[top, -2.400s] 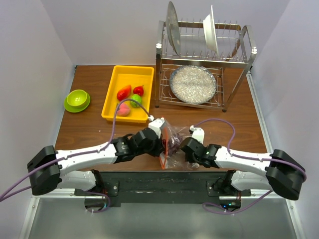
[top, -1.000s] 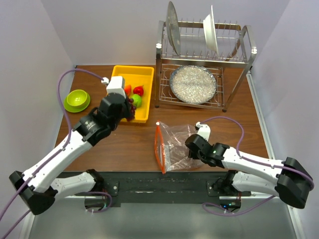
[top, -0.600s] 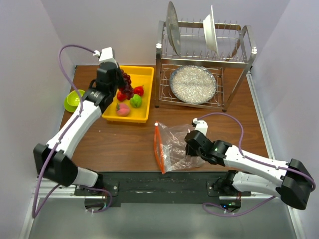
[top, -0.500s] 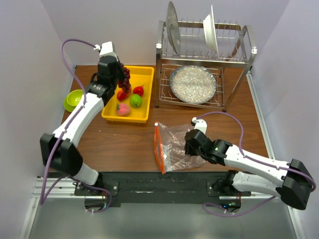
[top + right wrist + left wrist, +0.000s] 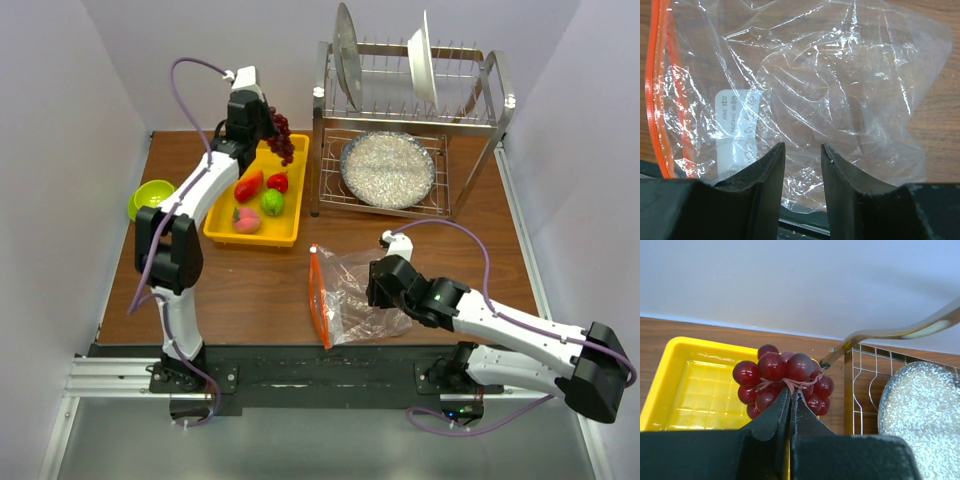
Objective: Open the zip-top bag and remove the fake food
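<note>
My left gripper (image 5: 268,124) (image 5: 790,391) is shut on the stem of the dark purple grape bunch (image 5: 281,137) (image 5: 784,381) and holds it above the far end of the yellow tray (image 5: 225,210) (image 5: 670,371). In the tray lie an orange-red elongated piece (image 5: 248,186), a red tomato (image 5: 278,182), a green round fruit (image 5: 272,202) and a pink peach (image 5: 247,219). The clear zip-top bag (image 5: 345,292) (image 5: 805,100) lies flat near the table's front edge, orange zip strip (image 5: 316,300) (image 5: 656,85) on its left. My right gripper (image 5: 375,290) (image 5: 802,150) is open just above the bag's right part.
A lime-green bowl (image 5: 151,199) sits left of the tray. A metal dish rack (image 5: 410,130) with two upright plates and a speckled pan (image 5: 388,168) (image 5: 920,415) stands at the back right, close to the grapes. The rack's wire edge (image 5: 847,390) is beside the bunch.
My left arm has carried the grape bunch from the bag to the tray, then further back and right over the tray's far end. My right gripper has let go of the bag, which now lies flat.
</note>
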### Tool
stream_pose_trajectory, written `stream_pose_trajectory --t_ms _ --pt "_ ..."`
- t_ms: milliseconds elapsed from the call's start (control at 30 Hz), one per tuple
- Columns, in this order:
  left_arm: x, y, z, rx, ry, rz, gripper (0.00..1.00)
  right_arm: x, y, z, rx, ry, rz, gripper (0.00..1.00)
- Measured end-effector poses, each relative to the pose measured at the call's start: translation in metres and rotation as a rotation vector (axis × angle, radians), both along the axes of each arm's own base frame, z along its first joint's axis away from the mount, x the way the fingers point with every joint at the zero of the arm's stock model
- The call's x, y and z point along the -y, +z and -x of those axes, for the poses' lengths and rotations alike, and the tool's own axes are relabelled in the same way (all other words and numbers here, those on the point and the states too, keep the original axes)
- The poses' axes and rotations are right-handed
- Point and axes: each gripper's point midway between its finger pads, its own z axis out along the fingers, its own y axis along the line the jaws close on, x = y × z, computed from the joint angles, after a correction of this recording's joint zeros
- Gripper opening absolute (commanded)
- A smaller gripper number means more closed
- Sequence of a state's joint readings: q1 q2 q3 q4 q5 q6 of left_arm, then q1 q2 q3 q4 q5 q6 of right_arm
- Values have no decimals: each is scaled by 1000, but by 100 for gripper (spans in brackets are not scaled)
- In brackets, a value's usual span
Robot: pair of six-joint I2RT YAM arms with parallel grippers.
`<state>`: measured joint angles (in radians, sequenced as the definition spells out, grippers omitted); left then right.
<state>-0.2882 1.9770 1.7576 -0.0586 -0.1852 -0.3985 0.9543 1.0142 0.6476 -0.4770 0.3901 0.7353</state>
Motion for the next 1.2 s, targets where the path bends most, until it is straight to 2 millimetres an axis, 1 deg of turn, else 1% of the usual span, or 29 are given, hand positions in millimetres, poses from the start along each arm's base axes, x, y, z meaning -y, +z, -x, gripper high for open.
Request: stream_pose_trajectory --t_ms 100,133,167,200,267,333,367,400,433,467,533,567,667,733,767,800,833,867,900,967,1033,1100,1200 --pt "3 -18 -10 -18 -1 -3 1 -1 2 -1 6 5 -1 40" --pt "2 -26 -13 -29 -4 -4 6 -1 2 -1 7 6 -2 39" --pt "1 -35 -16 -41 -6 -4 19 -1 2 -1 8 7 -1 40" --pt "-2 -46 -19 -61 -7 -4 27 -1 2 -1 9 8 0 40" --pt "-12 -65 -24 -94 0 -1 39 -2 2 -2 10 10 1 40" --pt "-29 -83 -30 -126 21 6 48 -4 1 -2 8 12 -1 41" --pt "-39 -89 -32 -137 33 14 58 -5 1 -2 7 15 -4 42" --pt "-49 -93 -34 -148 49 18 63 -6 1 -2 5 18 -7 43" --pt "-56 -95 -34 -153 59 16 67 -7 1 -2 4 20 -10 44" --pt "-65 -97 -35 -159 73 20 73 -8 1 -2 4 21 -11 45" --pt "-79 -95 -36 -158 101 22 78 -9 0 -3 3 24 -14 47" --pt "-81 -94 -35 -160 104 19 82 -10 1 -3 3 26 -16 49" --pt "-81 -89 -28 -171 107 17 86 -12 1 -2 -2 35 -23 53" --pt "-78 -82 -21 -171 105 21 88 -13 1 -1 -5 41 -28 55" --pt "-76 -77 -14 -173 102 27 90 -13 1 -1 -4 41 -30 57" --pt "-75 -72 -8 -177 102 33 91 -13 2 -1 -3 41 -32 59" --pt "-74 -63 3 -179 103 44 91 -13 3 -1 -1 42 -34 61" --pt "-73 -60 8 -182 101 45 92 -13 4 -1 3 42 -38 64" --pt "-72 -52 17 -172 100 56 92 -13 6 -1 6 43 -44 66" --pt "-69 -43 41 -174 98 68 93 -13 10 -1 16 44 -54 71" --pt "-60 -38 75 -184 89 75 93 -13 15 -1 26 45 -67 72" --pt "-44 -34 106 -184 60 82 94 -13 20 -1 38 46 -77 76" --pt "-8 -41 165 -201 -19 87 94 -11 30 -1 63 47 -99 79"
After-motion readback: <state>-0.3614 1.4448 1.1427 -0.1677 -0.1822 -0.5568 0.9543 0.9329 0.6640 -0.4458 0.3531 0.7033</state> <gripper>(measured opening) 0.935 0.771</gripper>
